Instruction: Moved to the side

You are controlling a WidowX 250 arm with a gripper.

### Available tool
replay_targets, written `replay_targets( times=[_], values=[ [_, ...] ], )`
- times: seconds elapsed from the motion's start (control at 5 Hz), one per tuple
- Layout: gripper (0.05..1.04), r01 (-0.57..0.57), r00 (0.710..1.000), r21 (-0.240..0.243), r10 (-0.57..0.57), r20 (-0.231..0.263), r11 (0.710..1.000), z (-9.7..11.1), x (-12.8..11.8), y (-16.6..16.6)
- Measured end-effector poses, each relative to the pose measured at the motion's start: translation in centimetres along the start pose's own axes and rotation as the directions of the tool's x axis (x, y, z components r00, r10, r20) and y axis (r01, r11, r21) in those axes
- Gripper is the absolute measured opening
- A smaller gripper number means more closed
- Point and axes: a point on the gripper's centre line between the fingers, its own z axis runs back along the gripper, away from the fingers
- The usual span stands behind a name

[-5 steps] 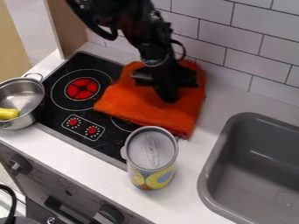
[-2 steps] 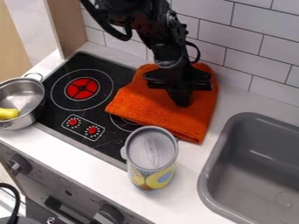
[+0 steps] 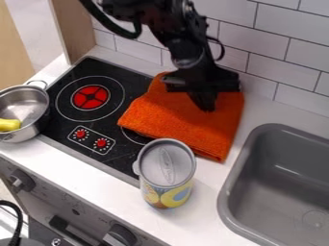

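Observation:
The black gripper hangs over the upper right part of the orange cloth, its tips at or just above the fabric. From this angle I cannot tell how its fingers stand or whether they hold any cloth. Folded and lying flat, the cloth covers the right part of the black stove top and reaches onto the white counter beside it, its upper edge partly hidden behind the gripper.
A can with a grey lid stands on the counter just in front of the cloth. At the left is a metal pot with a yellow object inside. The grey sink lies to the right, the tiled wall behind.
The cloth has slid to the right, baring more of the stove top. My gripper has shifted right with it, and lately a little up in the view.

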Motion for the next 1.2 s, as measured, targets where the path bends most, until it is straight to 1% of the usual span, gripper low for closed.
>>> replay_targets(
  times=[0.2,0.4,0.6,0.8,1.0,1.2],
  values=[
    [0.194,-0.04,0.999,-0.007,0.04,0.026,0.999,1.8,1.0,0.2],
    [0.424,-0.083,0.995,0.007,0.082,0.063,0.997,2.2,1.6,0.6],
    [0.718,-0.094,0.99,0.029,0.09,0.105,0.995,3.0,2.0,1.1],
    [0.98,-0.122,0.983,0.097,0.107,0.149,0.988,3.3,2.1,3.4],
    [0.997,-0.149,0.982,0.161,0.128,0.139,0.976,4.0,2.2,6.4],
    [0.998,-0.164,0.984,0.174,0.15,0.094,0.971,6.1,1.6,9.5]
  ],
)
